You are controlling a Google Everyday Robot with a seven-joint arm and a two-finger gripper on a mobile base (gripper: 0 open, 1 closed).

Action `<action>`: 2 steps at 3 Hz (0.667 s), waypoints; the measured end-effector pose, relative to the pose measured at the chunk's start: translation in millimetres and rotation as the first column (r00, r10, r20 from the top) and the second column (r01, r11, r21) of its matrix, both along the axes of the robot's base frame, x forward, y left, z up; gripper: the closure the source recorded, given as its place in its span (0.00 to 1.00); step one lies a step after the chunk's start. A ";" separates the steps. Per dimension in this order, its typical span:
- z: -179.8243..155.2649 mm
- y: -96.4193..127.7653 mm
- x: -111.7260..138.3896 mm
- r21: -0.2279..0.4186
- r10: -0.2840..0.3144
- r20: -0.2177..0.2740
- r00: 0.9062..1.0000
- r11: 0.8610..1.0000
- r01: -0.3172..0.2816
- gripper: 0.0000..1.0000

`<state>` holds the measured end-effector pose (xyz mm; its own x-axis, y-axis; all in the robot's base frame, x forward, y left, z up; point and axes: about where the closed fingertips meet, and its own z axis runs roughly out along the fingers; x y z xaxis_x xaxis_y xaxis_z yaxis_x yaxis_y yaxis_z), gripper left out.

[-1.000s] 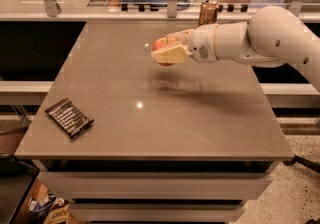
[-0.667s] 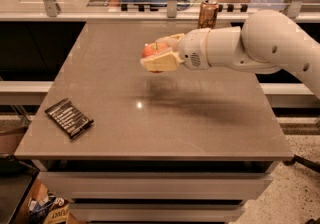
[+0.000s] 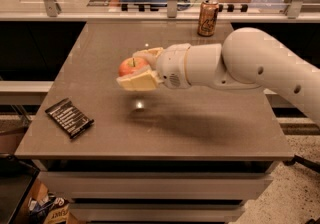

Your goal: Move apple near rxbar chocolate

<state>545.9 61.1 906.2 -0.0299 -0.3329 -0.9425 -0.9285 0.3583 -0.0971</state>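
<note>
Above the middle of the table (image 3: 210, 133), clear of its surface, I find the pincer (image 3: 136, 69) closed on the apple (image 3: 131, 66), one pale finger (image 3: 136, 82) against the fruit's near side and the other over its far side. The apple is small and round, red-orange with a lighter yellowish patch near the top, and its short stem points up; it is upright in the grasp and casts a shadow on the table below. The rxbar chocolate (image 3: 69, 117), a flat black wrapper with lines of white text, lies flat near the front left corner, angled to the table edge and well apart from the apple. The white arm (image 3: 250, 60) reaches in from the right. A drink can (image 3: 207, 18) stands upright at the far edge. Compared with the frame before, the pincer and apple have travelled left and toward the front, nearer the bar; the bar and the can have not shifted.
</note>
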 end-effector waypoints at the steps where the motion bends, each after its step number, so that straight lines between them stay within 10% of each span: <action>1: -7.5 19.2 -21.0 0.012 0.030 0.012 0.999 0.999 -0.030 1.00; 2: -19.7 31.3 -33.3 -0.008 0.045 0.017 0.999 0.999 -0.045 1.00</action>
<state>512.6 92.5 886.5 0.0015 -0.3407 -0.9402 -0.9419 0.3153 -0.1158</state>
